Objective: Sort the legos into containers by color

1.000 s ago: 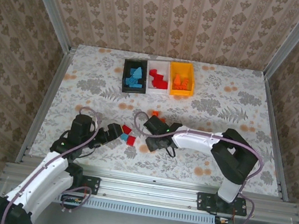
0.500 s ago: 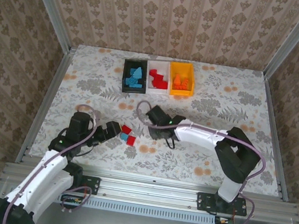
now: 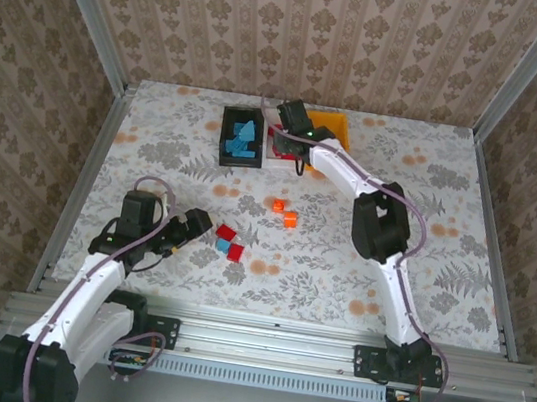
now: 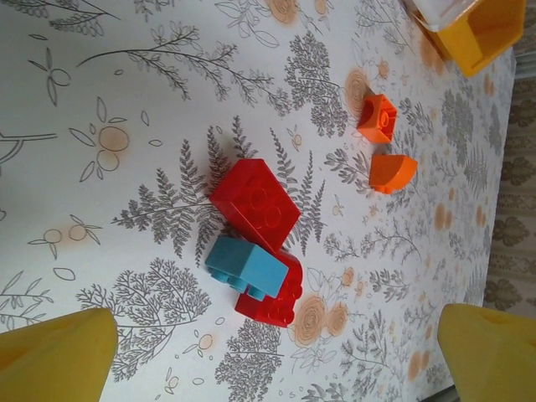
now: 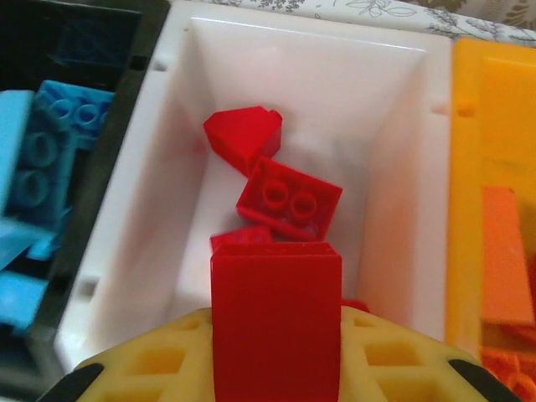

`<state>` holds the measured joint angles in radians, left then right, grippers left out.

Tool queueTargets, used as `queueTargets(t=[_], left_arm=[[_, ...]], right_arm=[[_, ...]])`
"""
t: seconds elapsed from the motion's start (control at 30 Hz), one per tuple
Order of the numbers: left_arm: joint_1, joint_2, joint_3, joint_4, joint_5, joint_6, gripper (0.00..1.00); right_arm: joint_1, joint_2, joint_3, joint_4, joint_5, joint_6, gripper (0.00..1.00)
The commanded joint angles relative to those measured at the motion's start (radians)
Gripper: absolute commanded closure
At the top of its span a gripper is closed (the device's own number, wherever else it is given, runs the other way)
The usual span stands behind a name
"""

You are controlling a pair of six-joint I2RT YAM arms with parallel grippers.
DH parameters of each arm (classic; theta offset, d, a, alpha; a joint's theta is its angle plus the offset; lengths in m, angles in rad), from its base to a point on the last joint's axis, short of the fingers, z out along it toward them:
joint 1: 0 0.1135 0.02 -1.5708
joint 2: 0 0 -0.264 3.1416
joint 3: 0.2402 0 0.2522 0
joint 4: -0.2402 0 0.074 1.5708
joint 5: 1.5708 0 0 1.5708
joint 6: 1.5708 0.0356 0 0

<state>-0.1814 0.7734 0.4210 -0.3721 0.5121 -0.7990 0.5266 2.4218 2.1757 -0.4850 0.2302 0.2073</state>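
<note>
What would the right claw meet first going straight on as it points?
Likely the red bricks lying in the white bin, struck first by the brick held in the right claw; depth unclear.

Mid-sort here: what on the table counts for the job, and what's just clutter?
Job: black bin, white bin, orange bin, held red brick, loose red bricks, blue brick, orange bricks.
Not job: floral cloth, front rail.
</note>
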Motion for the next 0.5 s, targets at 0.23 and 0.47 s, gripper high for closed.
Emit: queueTargets(t=[0.23, 0.47], left_arm=[[0.010, 0.026, 0.040, 0.024, 0.060, 0.055, 0.00], [0.012, 0.006, 0.045, -0.003, 0.026, 0.051, 0.00]], right_arm=[[0.009, 0.123, 0.351, -0.228, -0.012, -0.064, 0.42], [0.110, -0.237, -0.090, -0.029, 0.023, -0.052, 0.40]])
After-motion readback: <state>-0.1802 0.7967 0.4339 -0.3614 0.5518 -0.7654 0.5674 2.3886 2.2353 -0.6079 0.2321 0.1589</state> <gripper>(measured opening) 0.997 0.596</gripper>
